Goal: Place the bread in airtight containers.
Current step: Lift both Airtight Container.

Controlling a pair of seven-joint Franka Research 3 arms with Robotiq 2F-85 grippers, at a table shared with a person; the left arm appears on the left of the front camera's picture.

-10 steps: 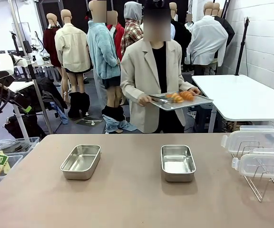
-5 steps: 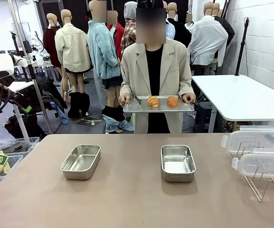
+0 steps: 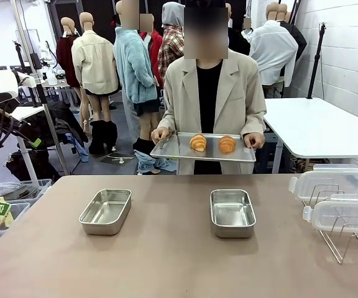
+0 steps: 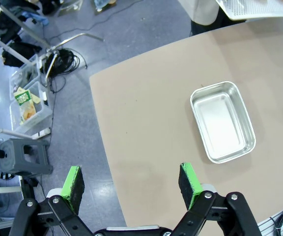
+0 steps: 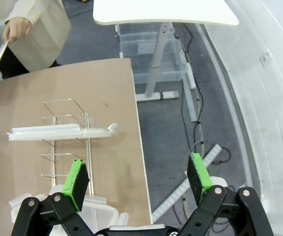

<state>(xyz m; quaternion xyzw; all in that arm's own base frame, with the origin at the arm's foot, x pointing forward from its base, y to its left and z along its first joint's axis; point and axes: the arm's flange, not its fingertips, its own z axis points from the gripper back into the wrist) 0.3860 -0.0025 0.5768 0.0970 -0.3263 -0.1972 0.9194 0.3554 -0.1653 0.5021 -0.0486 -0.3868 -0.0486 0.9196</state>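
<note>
Our left gripper and right gripper hang spread wide, holding nothing. Two croissants sit on a tray the person holds beyond the surface, where two steel tins stand empty.

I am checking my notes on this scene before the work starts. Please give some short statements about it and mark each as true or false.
1. Two rolls lie on the tray. True.
2. The person holds the tray with one hand. False: the person's hands grip both ends.
3. The left tin and the right tin are empty. True.
4. The left tool is shut on a roll. False: it is open and holds nothing.
5. The clear lids are clipped on the tins. False: they rest in the wire rack.
</note>
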